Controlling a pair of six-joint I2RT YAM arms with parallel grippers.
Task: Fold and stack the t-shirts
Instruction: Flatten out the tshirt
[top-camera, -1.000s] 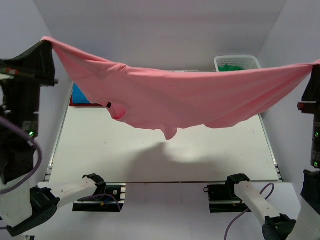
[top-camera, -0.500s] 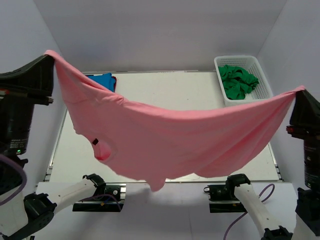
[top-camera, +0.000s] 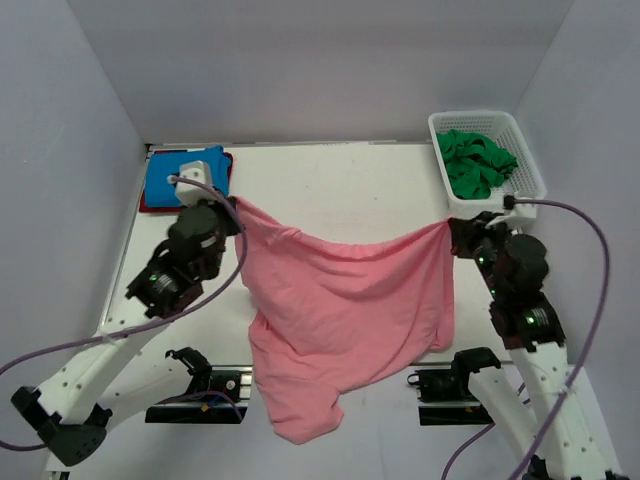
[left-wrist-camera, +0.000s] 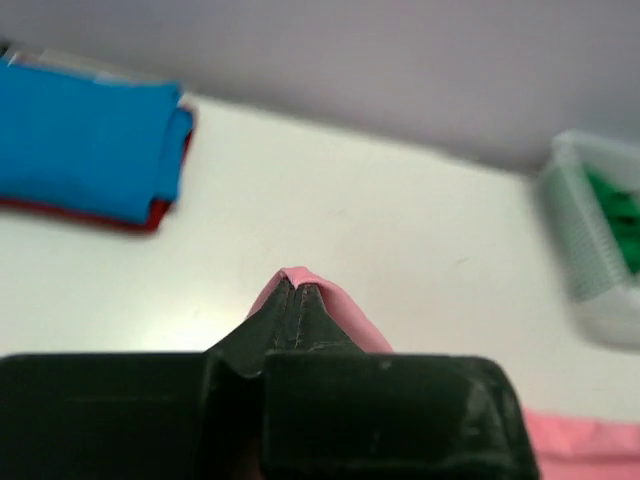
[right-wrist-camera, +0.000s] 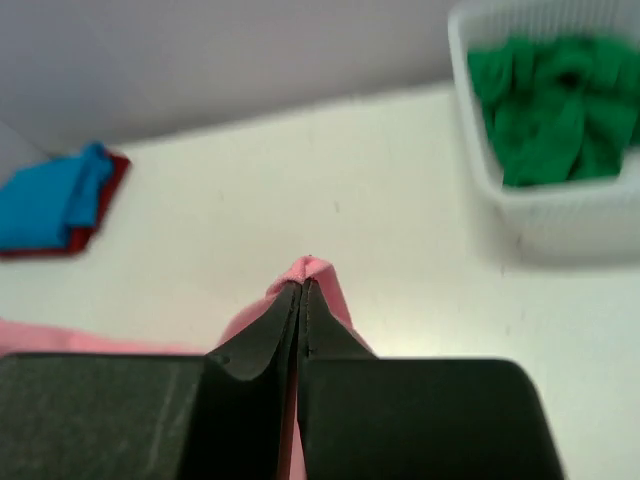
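The salmon pink t-shirt (top-camera: 340, 310) hangs spread between my two grippers over the near half of the table, its lower part drooping past the front edge. My left gripper (top-camera: 238, 203) is shut on its left top corner, seen in the left wrist view (left-wrist-camera: 297, 283). My right gripper (top-camera: 450, 225) is shut on its right top corner, seen in the right wrist view (right-wrist-camera: 303, 272). A folded bright blue t-shirt (top-camera: 183, 176) lies on a red one (top-camera: 150, 206) at the back left. Several dark green t-shirts (top-camera: 478, 160) lie bunched in the basket.
The white lattice basket (top-camera: 532, 170) stands at the back right corner. White walls close in the table on three sides. The arm bases and clamps sit at the near edge (top-camera: 200, 378).
Both arms have come down and inward from high at the sides. The pink shirt has dropped from stretched wide in the air to hanging lower above the table, with its hem over the front edge.
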